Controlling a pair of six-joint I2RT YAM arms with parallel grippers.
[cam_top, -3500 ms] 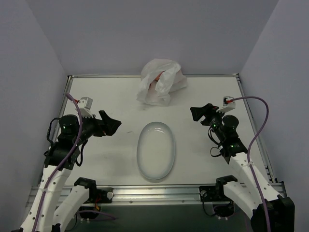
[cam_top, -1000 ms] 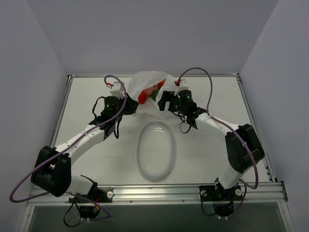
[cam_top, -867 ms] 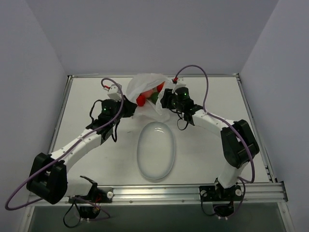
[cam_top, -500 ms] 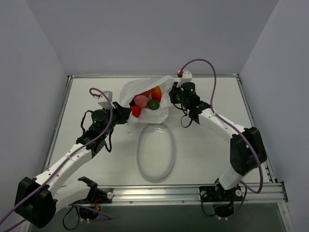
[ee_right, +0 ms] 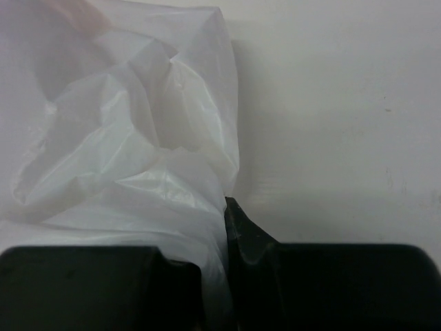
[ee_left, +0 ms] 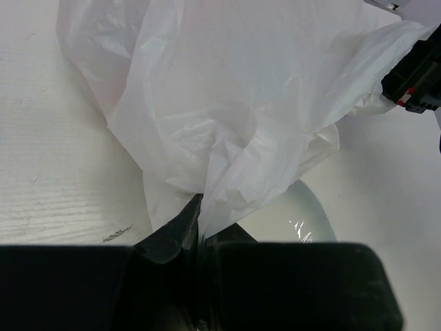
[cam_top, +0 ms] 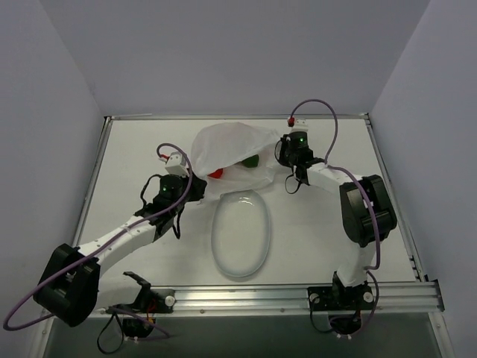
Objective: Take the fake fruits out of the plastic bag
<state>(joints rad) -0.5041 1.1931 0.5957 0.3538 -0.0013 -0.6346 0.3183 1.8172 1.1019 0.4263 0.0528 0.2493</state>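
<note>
Plastic bag (cam_top: 223, 145): red fruit (cam_top: 216, 173) and green fruit (cam_top: 250, 160) inside; plate (cam_top: 240, 239) just before it; left gripper (ee_left: 198, 207), right gripper (ee_right: 227, 207) clenched on its side edges.

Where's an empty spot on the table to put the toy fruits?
The white oval plate is bare, and so is the table between it and the right arm. The far middle is crowded: the plastic bag, held by the left gripper and right gripper, fills it.
</note>
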